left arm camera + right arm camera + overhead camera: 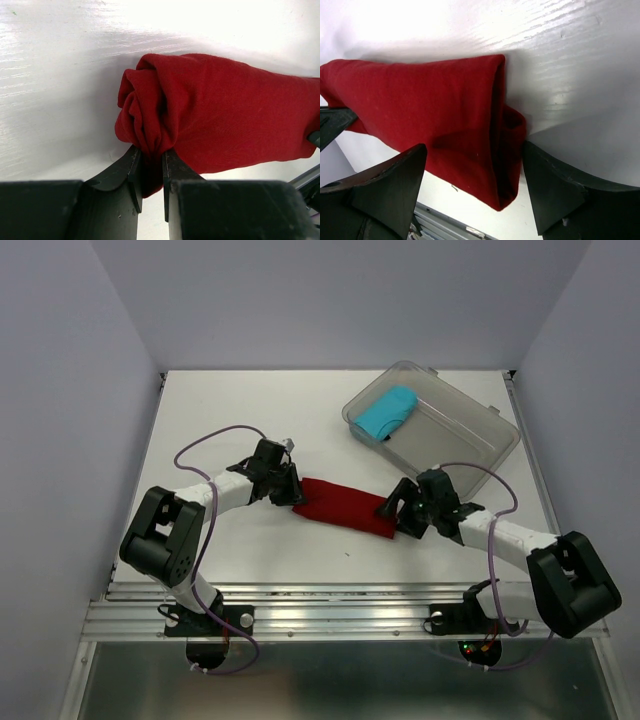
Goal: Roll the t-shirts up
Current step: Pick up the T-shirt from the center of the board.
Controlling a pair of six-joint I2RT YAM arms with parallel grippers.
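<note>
Rolling red shirt (340,505), ends tended.
Left gripper (150,161) pinches rolled end; right gripper (474,150) gapes astride other end: should clamp squarely.

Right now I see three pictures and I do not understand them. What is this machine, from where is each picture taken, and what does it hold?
It is two robot arms fixed at the near edge of a white table. One picture is from above; the other two are from cameras on the left and right wrists. On the table lie a red shirt, rolled into a long bundle, and a clear bin with a blue roll inside. The left fingers pinch one end of the shirt. The right fingers stand open around the other end.
</note>
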